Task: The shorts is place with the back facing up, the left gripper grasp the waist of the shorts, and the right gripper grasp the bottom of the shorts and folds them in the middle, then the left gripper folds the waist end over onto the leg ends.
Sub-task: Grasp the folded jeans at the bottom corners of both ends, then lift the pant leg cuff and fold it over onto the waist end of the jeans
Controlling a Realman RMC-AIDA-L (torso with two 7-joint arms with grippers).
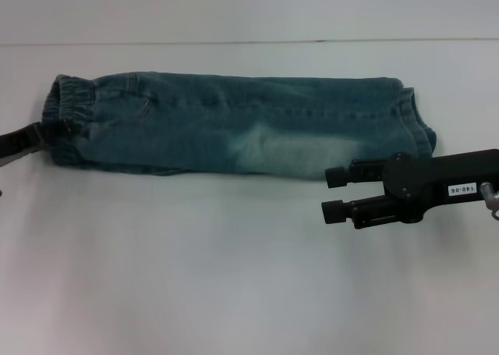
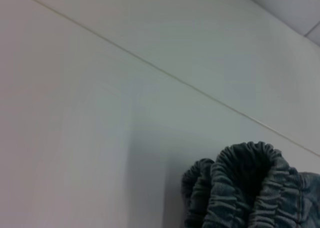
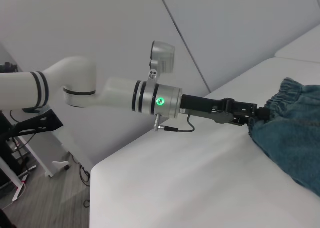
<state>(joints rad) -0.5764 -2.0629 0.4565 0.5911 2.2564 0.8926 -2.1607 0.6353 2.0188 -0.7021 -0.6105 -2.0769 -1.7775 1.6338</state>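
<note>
head cam first: the shorts (image 1: 234,125) lie flat across the white table (image 1: 234,277), already folded lengthwise into one long denim strip. the elastic waist (image 1: 66,105) is at my left, the leg ends (image 1: 409,125) at my right. there's a pale faded patch near the middle of the lower edge. my left gripper (image 1: 35,139) comes in from the left edge of the frame and meets the waist corner; only a dark bit of it shows here, so from this cam i can't tell if it's actually pinching. my right gripper (image 1: 337,193) sits just in front of the leg end, off the fabric, its two black fingers (image 1: 335,212) spread apart with nothing between them. it's got a small white label on the body.

left wrist cam: mostly bare table with a seam line running across. the bunched waist (image 2: 245,188) pokes up in the corner, gathered elastic ruffled and arched up off the surface. no fingers visible here at all.

right wrist cam: this one looks along the table at the other arm. the left gripper (image 3: 255,119) reaches in flat and low, and its tips are pressed together on the waist (image 3: 292,90) edge, the cloth puckering right where it's held. green light glowing on the left arm (image 3: 125,95). the shorts (image 3: 290,133) spread toward the camera.
</note>
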